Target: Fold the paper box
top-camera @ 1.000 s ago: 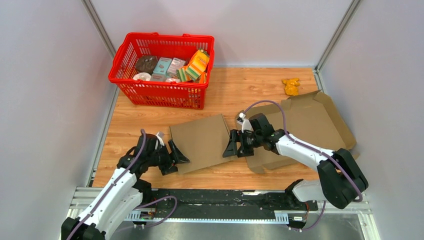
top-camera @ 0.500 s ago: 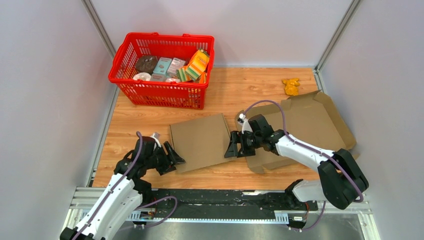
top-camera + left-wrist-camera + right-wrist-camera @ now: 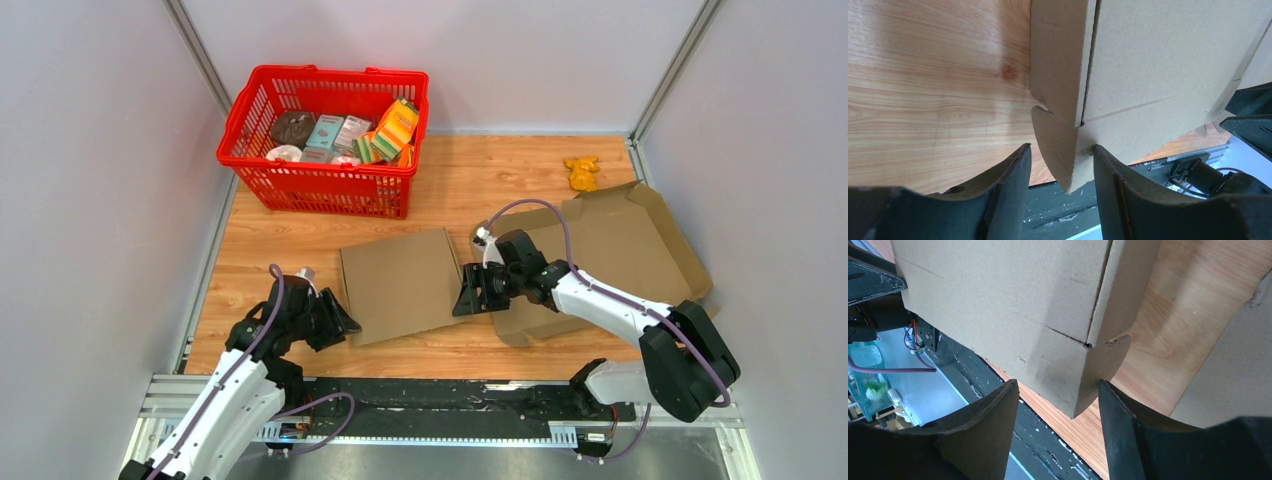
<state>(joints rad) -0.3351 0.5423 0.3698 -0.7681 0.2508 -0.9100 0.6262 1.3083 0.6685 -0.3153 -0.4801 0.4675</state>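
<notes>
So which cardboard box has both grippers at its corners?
The flat box in the middle; the open box lies to the right, flaps raised.

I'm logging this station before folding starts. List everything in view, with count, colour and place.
table: one, light wood, under everything
basket: one, red, far left
packaged goods: several, mixed colours, inside the basket
flat cardboard box: one, brown, centre, between the two grippers
open cardboard box: one, brown, right side, edges raised
small object: one, yellow, far right; too small to identify
left gripper: one, black, open, astride the near-left corner of the flat cardboard box
right gripper: one, black, open, astride its near-right corner
</notes>
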